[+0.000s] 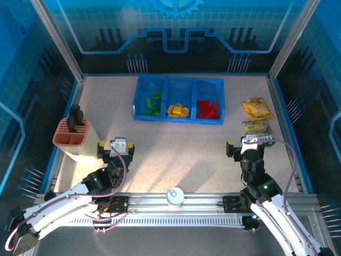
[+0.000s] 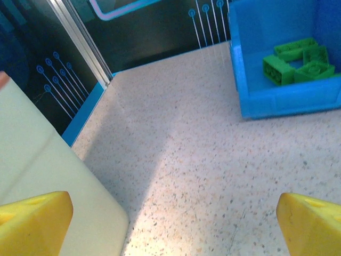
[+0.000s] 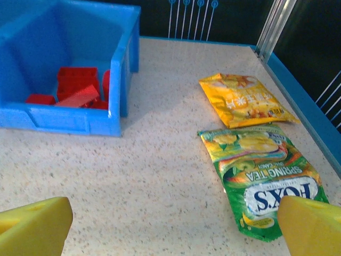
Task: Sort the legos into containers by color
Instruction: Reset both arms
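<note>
- the table top [image 1: 176,149] is pale and speckled, like sand with tiny dark dots.
- a thin blue strip [image 1: 106,74] runs along the far edge of the table and down both sides.
- the back wall [image 1: 176,29] is a shiny blue panel with lighter blue lines drawn on it.
- a blue gear shape [image 1: 176,5] sits at the top middle of that wall.
- a silver metal post [image 1: 56,37] leans up from the far left corner, and another post [image 1: 295,37] from the far right corner.
- the left side wall [image 1: 21,106] is dark blue, with little lines that end in dots.
- a silver metal rail [image 1: 160,205] runs across the near edge.
- a soft bright patch of light [image 1: 133,157] lies on the table, near the left side.
</note>
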Controlling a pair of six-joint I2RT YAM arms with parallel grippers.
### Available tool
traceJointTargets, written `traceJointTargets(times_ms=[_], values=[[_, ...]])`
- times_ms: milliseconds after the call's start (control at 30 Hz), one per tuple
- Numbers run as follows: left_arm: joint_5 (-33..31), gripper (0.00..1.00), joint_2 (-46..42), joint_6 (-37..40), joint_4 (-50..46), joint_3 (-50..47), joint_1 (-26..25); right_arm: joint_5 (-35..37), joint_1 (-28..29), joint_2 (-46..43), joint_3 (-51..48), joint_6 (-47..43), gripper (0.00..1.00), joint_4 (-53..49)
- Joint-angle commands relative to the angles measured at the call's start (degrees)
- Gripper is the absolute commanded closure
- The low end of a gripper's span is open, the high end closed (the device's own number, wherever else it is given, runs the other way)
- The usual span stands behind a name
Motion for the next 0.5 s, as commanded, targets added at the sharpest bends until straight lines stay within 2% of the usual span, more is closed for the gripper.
traceJointTargets(times_ms=[0,200,367,467], values=[[-1.88,0.01,-0.08,-1.38,3.43,-0.93,0.3,1.84,1.58,-0.82,-2.29,-0.65,0.0,1.1],[-1.98,0.01,1.36,-1.47,3.9,-0.5,2.2,5.97,2.57,3.1,-3.6,-1.53,0.0,6.77],[-1.89,0.01,3.19,-1.25,5.26,-0.31,3.22,7.11,2.2,8.87,-3.07,-1.62,0.0,10.55],[-1.77,0.01,3.36,0.6,7.84,-1.06,3.92,7.54,1.98,9.19,-4.75,-4.0,0.0,16.14]])
